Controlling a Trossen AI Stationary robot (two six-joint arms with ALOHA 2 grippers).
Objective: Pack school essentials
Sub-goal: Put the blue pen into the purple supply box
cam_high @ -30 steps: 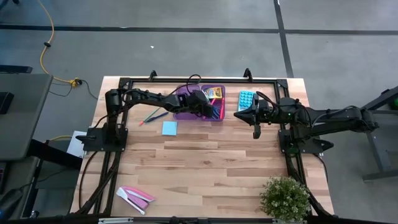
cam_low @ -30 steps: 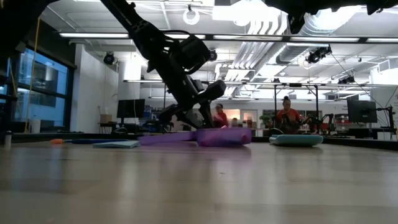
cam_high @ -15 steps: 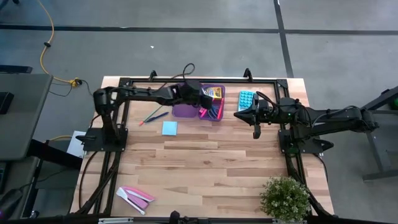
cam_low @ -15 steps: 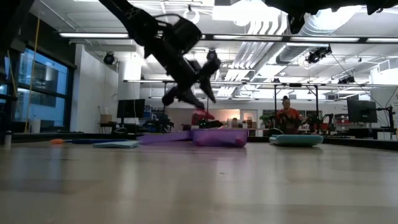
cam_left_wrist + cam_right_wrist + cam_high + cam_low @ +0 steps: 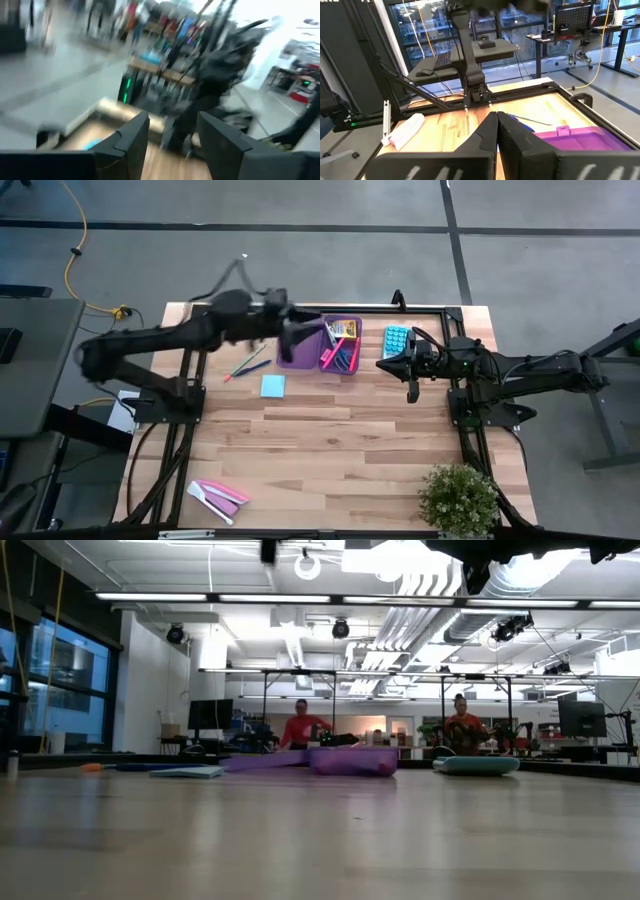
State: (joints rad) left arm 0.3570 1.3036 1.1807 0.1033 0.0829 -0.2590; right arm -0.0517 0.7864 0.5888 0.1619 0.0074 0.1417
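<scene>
Left pincer (image 5: 291,338): raised above the far side of the table (image 5: 340,450), just beside the purple case (image 5: 322,345) on its left edge; the arm is blurred in the high view. In its own wrist view the two fingers (image 5: 131,135) stand apart with clear space between them and nothing held.

Right pincer (image 5: 411,376): hangs over the table's right side, near the light-blue calculator (image 5: 396,340) and apart from it. Its fingers (image 5: 485,132) are pressed together, tips touching, gripping nothing.

Purple case: open, at the far middle of the table. Inside lie the yellow crayon box (image 5: 344,329) at the far end, the pink markers (image 5: 329,354) and a blue item beside them that I cannot make out. In the low view the case (image 5: 352,760) sits low on the far edge with its flat lid spread towards the left.

Outside the case: green and blue pencils (image 5: 247,365) lie on the table to its left, close beside it; the light-blue square notepad (image 5: 272,386) lies just nearer than the pencils. The flat pink-and-white pieces (image 5: 217,497) sit at the near left corner. A small potted plant (image 5: 458,499) stands at the near right corner.

Two people (image 5: 299,729) are visible in the room beyond the table.
</scene>
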